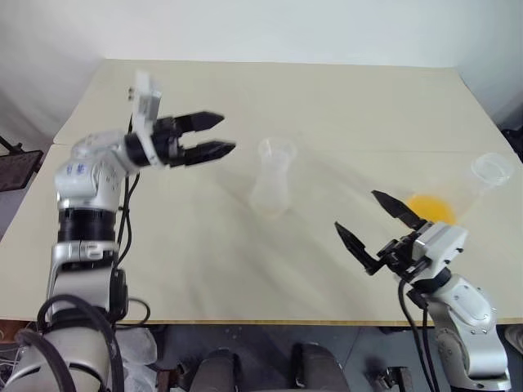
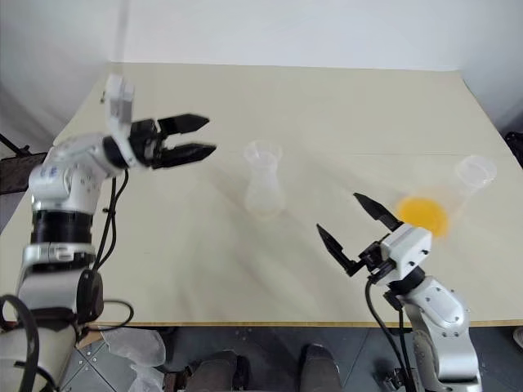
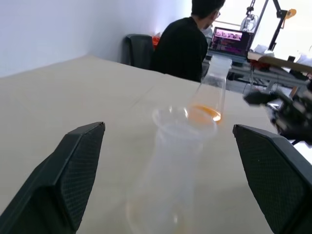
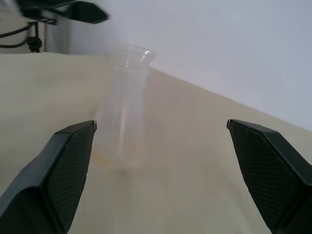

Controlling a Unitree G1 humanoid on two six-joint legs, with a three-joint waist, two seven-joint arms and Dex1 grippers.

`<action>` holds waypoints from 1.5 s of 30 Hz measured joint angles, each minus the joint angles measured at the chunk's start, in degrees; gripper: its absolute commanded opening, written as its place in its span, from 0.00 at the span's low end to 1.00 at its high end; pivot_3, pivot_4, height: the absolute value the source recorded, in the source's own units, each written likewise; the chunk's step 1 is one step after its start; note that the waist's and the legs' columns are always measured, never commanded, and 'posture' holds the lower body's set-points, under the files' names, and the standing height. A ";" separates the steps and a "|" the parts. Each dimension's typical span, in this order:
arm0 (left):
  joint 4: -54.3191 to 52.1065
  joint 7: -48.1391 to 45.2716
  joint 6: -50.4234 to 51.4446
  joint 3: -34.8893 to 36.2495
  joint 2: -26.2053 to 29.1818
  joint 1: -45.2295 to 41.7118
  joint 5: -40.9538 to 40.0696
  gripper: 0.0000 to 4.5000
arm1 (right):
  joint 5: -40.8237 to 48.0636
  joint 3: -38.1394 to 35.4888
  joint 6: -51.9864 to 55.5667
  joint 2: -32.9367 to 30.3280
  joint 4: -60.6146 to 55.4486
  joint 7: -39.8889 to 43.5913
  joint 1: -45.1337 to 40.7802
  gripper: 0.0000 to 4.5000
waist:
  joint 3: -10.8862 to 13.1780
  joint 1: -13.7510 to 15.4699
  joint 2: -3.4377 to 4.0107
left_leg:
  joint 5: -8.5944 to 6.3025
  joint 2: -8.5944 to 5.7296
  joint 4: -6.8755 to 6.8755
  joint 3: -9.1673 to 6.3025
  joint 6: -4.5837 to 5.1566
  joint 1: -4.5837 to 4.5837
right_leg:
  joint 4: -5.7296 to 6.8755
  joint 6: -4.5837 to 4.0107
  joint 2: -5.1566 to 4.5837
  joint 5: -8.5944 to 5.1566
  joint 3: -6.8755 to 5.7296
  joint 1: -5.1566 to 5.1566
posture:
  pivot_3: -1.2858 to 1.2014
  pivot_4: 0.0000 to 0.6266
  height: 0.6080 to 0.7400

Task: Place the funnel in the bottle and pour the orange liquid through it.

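The bottle (image 1: 270,189), small and clear, stands upright mid-table. The clear funnel (image 1: 276,150) sits in its neck, its rim showing at the top. My left gripper (image 1: 227,133) hovers level to the left of the bottle, apart from it, open and empty, pointing at the funnel. The orange liquid (image 1: 431,207) lies in the base of a large clear conical flask (image 1: 482,181) standing at the right. My right gripper (image 1: 355,210) is open and empty, between bottle and flask, near the front. In the left wrist view the bottle (image 3: 168,185) stands between the fingers (image 3: 73,165), further out.
The beige table (image 1: 327,98) has bare room behind and in front of the bottle. Its front edge runs just below my right gripper. Beyond the table's right side a person (image 3: 183,44) sits with their back turned, at a desk with a laptop (image 3: 229,41).
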 measured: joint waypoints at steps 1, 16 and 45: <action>-1.60 -0.37 -4.19 0.39 -0.12 3.80 0.16 0.99 | 0.73 -1.21 0.76 -0.05 -0.04 -0.52 0.46 1.00 | 0.00 0.17 0.00 | 0.00 0.00 0.01 -0.03 0.00 -0.01 | -0.01 0.00 0.00 0.00 -0.02 0.03 | 0.52 0.24 1.00; -11.32 6.87 -17.74 1.52 -7.18 18.75 0.04 0.99 | 8.65 -25.62 0.65 1.58 -1.82 -3.03 22.30 1.00 | -0.05 1.55 0.05 | 0.00 -0.02 0.01 0.38 0.01 0.11 | -0.05 0.00 -0.01 0.00 0.10 0.14 | 0.52 0.24 1.00; -21.42 7.51 -11.91 -1.94 -6.88 23.26 -3.28 0.99 | 14.60 -22.80 29.31 -15.77 21.88 -9.53 -12.64 1.00 | -0.12 0.23 0.17 | 0.01 0.05 -0.06 0.45 0.05 0.23 | -0.08 0.00 0.01 0.00 0.32 0.11 | 0.52 0.24 1.00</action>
